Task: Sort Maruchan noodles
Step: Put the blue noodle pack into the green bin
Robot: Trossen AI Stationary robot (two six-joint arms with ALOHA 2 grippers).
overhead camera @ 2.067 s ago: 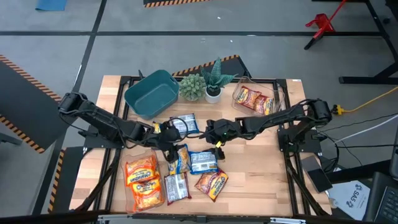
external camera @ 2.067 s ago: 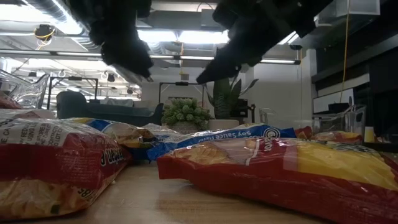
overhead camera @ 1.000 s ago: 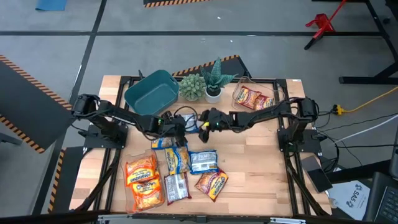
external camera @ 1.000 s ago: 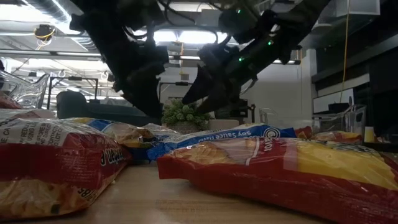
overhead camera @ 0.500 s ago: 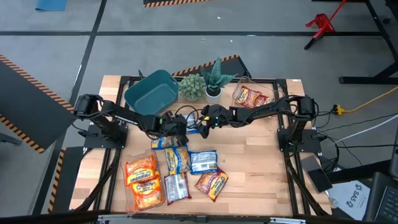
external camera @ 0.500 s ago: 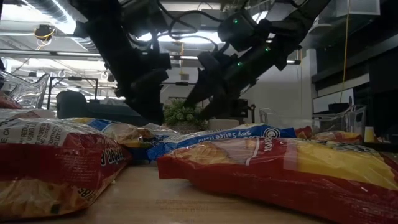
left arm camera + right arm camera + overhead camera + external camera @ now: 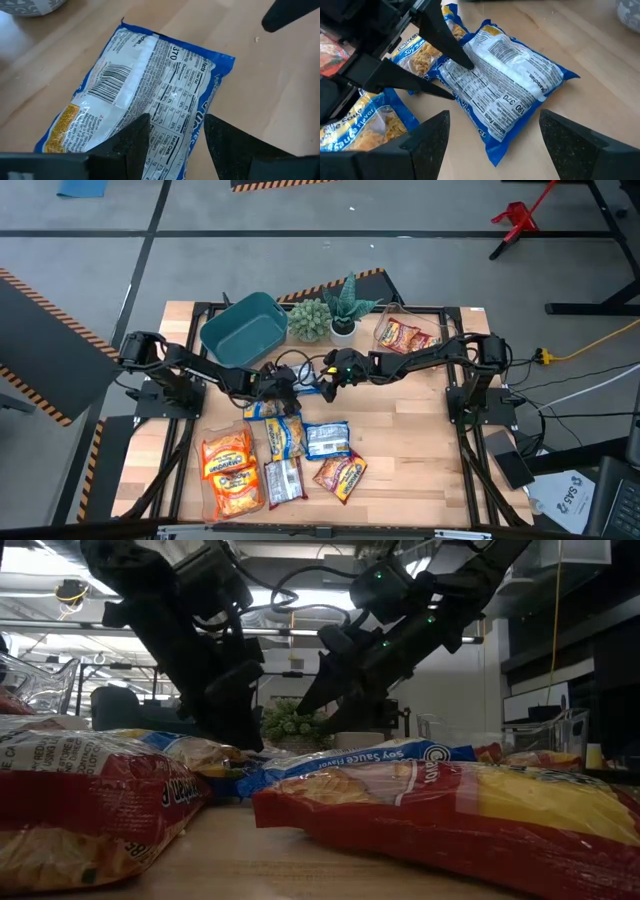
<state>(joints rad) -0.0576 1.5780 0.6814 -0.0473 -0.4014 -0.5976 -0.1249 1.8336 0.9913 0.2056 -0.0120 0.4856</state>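
Observation:
A blue-rimmed Maruchan packet (image 7: 303, 383) lies flat on the wood, silvery-white printed back up, between both grippers. My left gripper (image 7: 175, 140) is open and low over it; in the right wrist view its fingers (image 7: 451, 94) stand at the packet's (image 7: 515, 85) edge on the left arm's side. My right gripper (image 7: 495, 145) is open wide and hovers above the packet's other side (image 7: 330, 375). More packets lie nearer: blue-yellow (image 7: 285, 435), blue-white (image 7: 326, 440), red-orange (image 7: 340, 473), silvery-white (image 7: 283, 478). My left gripper comes slanting down from the table's left, one open finger over the packet's printed back (image 7: 165, 105) and one at its edge. Whether the fingertips touch the packet, I cannot tell. The packet lies flat on the table.
A clear tub (image 7: 203, 480) at the near left holds orange packets; another tub (image 7: 452, 332) at the far right holds red ones. A teal bin (image 7: 243, 328) and two potted plants (image 7: 310, 320) stand along the far edge. Bare wood (image 7: 410, 440) lies at the near right.
My left gripper has sunk toward the blue-rimmed packet, staying open. My right gripper has moved across and down toward the packet and then held still above it. The packets have not moved.

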